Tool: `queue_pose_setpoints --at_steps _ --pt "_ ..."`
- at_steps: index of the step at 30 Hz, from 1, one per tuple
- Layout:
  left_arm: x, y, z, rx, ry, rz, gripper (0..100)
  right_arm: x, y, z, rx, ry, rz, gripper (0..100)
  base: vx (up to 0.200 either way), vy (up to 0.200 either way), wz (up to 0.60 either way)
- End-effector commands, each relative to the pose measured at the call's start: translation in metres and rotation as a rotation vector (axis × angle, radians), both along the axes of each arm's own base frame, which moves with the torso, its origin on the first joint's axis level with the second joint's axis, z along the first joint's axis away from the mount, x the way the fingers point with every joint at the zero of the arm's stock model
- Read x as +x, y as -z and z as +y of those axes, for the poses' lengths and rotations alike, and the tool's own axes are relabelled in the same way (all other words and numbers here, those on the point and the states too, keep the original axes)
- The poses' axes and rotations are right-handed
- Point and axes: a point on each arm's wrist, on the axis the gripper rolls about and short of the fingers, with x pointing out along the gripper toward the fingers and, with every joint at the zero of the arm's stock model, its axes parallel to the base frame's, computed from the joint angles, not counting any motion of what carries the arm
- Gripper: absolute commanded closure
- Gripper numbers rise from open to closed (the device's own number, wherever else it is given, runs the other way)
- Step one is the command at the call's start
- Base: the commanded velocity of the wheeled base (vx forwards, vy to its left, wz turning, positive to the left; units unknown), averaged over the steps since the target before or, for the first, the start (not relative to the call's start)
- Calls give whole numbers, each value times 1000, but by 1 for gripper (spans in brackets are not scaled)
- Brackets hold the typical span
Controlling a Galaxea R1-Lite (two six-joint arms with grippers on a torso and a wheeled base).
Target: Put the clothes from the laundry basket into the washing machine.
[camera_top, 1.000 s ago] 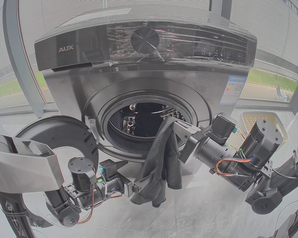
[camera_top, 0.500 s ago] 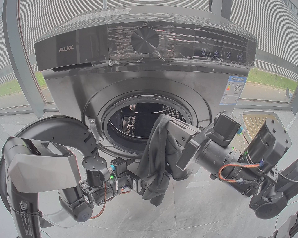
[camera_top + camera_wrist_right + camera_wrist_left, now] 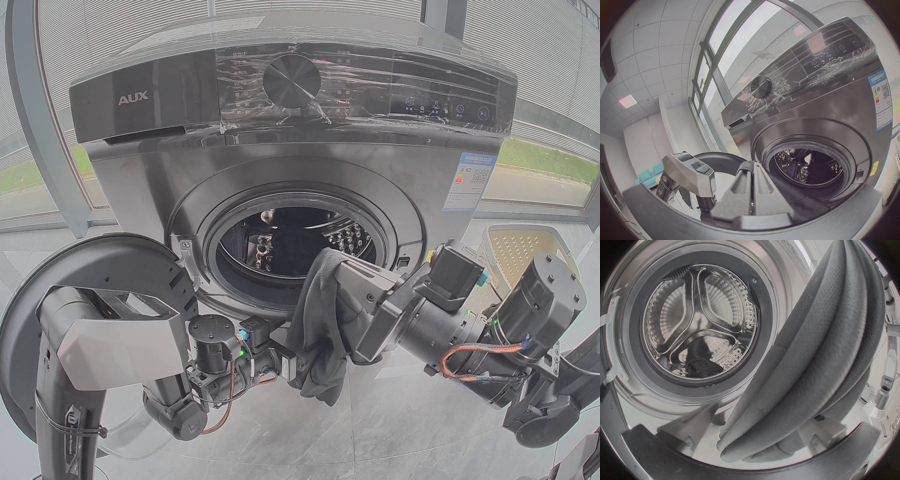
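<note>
One dark, fine-pored knit garment point(image 3: 319, 312) hangs in soft folds before the washer's point(image 3: 300, 156) round mouth; the right gripper's point(image 3: 340, 267) jaws are pressed together on its top edge; the left gripper point(image 3: 292, 370) sits at its lower folds, its hold impossible to tell; one dark cloth point(image 3: 701, 368) lies in the dimpled steel drum point(image 3: 693, 312); one perforated plastic basket point(image 3: 525, 247) stands to the right.

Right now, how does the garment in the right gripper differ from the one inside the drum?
The hanging garment hangs outside, before the open washing machine; the drum garment lies at the drum's bottom. The right gripper pinches the hanging garment's top; nothing touches the drum garment. The hanging garment falls in long folds; the drum garment is bunched. Both are dark.
</note>
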Motion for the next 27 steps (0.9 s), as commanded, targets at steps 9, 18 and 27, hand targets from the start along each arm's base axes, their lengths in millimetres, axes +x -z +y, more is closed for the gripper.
queue_pose_setpoints --at_steps 9,18,27 --pt "-10 -11 -5 -13 37 -15 100 10 -2 -3 3 16 -8 100 0 0 0" --pt "-63 -49 5 -19 148 -17 100 44 5 -7 -3 77 -5 100 0 0 0" --pt "-113 -103 44 -111 226 -77 100 63 36 -4 -33 103 85 100 0 0 0"
